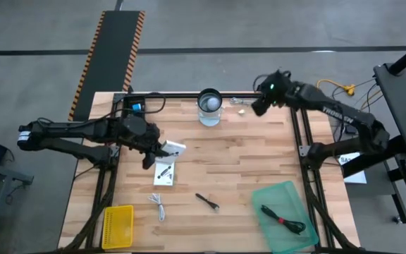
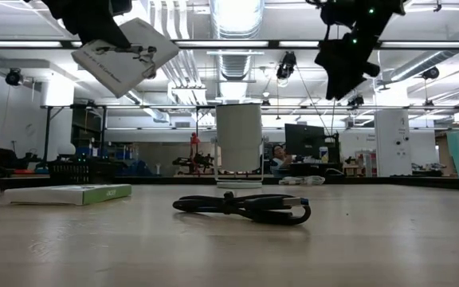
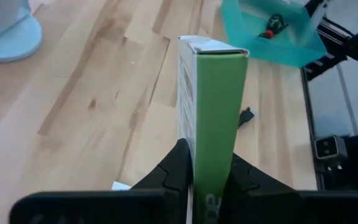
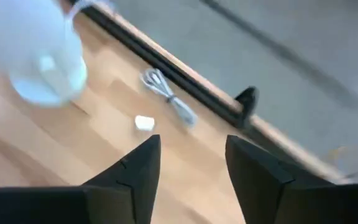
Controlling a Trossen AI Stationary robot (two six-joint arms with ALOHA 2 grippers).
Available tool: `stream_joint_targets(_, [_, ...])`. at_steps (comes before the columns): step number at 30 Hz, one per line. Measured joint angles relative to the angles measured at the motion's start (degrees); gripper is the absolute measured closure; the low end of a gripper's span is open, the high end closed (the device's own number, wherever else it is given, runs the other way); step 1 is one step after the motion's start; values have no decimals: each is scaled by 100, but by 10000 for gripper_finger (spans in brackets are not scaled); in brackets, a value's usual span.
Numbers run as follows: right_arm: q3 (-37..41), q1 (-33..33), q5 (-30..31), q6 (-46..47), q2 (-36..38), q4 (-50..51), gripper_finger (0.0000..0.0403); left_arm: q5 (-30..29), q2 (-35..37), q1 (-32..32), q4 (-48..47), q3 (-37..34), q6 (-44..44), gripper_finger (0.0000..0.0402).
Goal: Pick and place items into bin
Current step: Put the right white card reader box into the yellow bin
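1. At the table's left, the left gripper [image 1: 155, 149] is starting to open on a small white and green box [image 3: 211, 118] and holds it in the air, clear of the wood.
2. Just below it on the table lies a second printed white packet [image 1: 164, 172]; nearer the front edge are a short white cable [image 1: 158, 207] and a small bundled black cable.
3. A yellow bin [image 1: 118, 226] sits at the front left corner.
4. A clear jar [image 1: 209, 106] stands at the back middle.
5. At the back right, the right gripper [image 1: 258, 107] hovers with its fingers parted and empty, over a coiled white cable [image 4: 168, 94] and a small white bit [image 4: 144, 122].
6. A teal bin [image 1: 284, 216] at the front right already holds a black cable with a red tip [image 1: 283, 219].
7. Judged step: starting to release the box above the table; next it must be placed in a bin.
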State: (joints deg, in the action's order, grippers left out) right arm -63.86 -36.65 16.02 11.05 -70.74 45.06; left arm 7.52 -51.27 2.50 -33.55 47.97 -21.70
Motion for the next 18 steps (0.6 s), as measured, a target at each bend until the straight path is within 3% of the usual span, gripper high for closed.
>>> stream_joint_targets(3, [-38,-339,-258,174,59,-175,224,9,0,2,-87,4,242,368])
stream_joint_targets(7, [258,-217,-484,-82,247,-1177,223,210,-17,0,-210,8,189,377])
stream_joint_targets(18, [1346,874,-768,-244,306,-3806,223,1006,-115,-363,-1506,8,-2074,381])
